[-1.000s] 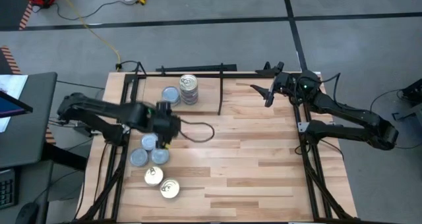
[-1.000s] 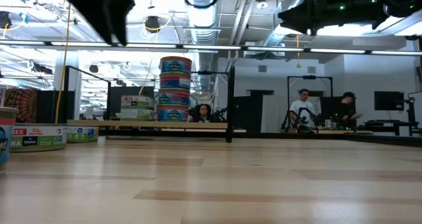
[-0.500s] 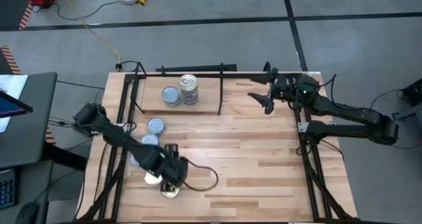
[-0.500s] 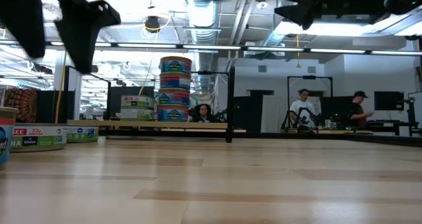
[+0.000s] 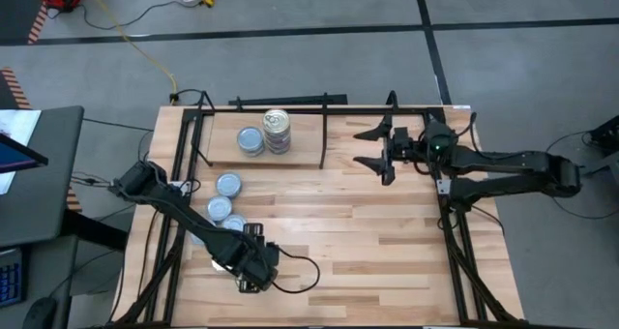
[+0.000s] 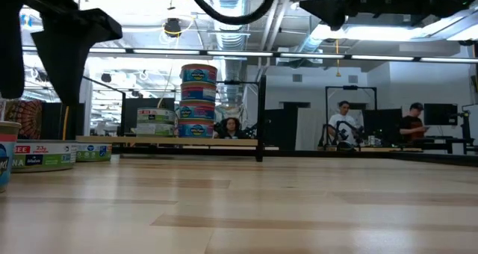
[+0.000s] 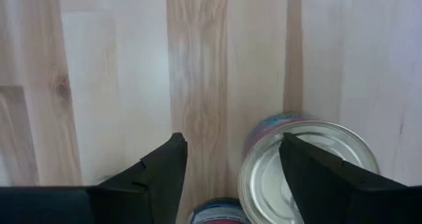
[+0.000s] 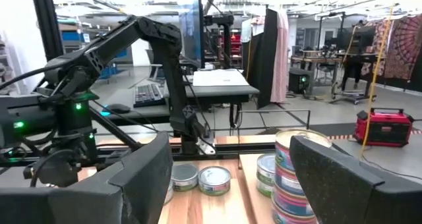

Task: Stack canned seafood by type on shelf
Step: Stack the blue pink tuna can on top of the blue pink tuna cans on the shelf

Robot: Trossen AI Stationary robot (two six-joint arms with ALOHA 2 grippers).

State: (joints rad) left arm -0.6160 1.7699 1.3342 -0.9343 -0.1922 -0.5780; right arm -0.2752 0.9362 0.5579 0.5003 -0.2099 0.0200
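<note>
The shelf [image 5: 295, 145] at the far side of the table [image 5: 387, 242] already carries two piles — a tall stack [image 5: 278, 131] of shiny-topped tins and, just left of it, a shorter blue-grey stack [image 5: 250, 141]. Loose tins [image 5: 225, 197] are left near the table's left edge (blue-grey tops show from above; others sit hidden under the arm). The left gripper [image 5: 253, 274] hangs low over the near-left tins, its fingers [image 7: 161, 174] apart, one beside a shiny-topped tin [image 7: 310, 171] — nothing held. The right gripper [image 5: 379, 147] waits over the far right, jaws apart and empty. By my reading, roughly half remains.
</note>
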